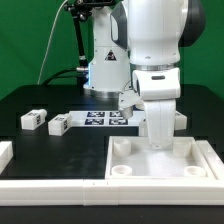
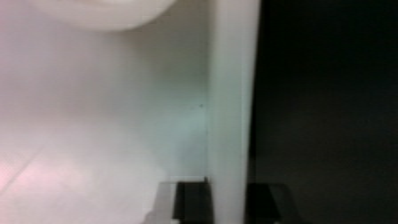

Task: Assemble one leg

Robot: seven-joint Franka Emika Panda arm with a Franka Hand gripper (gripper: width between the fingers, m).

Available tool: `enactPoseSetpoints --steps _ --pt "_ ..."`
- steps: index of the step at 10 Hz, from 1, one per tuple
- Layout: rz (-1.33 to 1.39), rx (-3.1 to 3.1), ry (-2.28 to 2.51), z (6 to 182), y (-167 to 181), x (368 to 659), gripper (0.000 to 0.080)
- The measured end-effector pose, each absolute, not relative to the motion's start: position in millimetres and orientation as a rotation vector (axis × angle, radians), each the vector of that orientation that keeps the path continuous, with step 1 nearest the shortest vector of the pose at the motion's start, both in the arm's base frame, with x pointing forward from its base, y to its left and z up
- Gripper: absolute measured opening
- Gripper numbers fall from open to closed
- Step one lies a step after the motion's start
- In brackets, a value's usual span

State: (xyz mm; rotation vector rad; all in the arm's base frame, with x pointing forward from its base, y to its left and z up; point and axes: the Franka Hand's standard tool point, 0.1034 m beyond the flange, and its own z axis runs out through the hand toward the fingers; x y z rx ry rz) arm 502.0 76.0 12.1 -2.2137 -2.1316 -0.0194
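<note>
Robot's end effector [image 2: 228, 203] low over the white square tray [image 1: 150, 182], grip impossible to tell; a tagged white leg [image 1: 32, 120] lies apart on the black desk [image 1: 30, 95]

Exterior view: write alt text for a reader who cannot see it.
A white robot arm reaches down over a large white square tray with corner sockets on a black table. On the exterior view's left lie two small tagged white legs beside the marker board.

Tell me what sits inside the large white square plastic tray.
Four round corner sockets show inside the white tray, all empty. The gripper hides the middle; the wrist view shows bare tray floor beside it.
</note>
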Motion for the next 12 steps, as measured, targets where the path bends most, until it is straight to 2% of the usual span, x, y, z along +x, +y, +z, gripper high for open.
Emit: enactPoseSetpoints --steps 3,4,5,6,7,8,9,12 --pt "-0.018 -2.225 -2.120 11.9 75.7 501.9 0.0060" --pt "-0.018 -2.225 -2.119 11.7 75.3 501.8 0.0167" --pt "-0.018 -2.226 -2.118 11.7 75.0 501.8 0.0309" --pt "-0.018 -2.226 -2.118 11.6 74.8 501.8 0.0309" --pt "-0.017 -2.227 -2.117 11.5 74.5 501.7 0.0492" --pt "-0.017 -2.227 -2.117 11.3 74.4 501.7 0.0492" --pt "-0.017 -2.227 -2.116 11.2 74.2 501.6 0.0619" --pt "-0.016 -2.228 -2.115 10.9 73.6 501.6 0.0648"
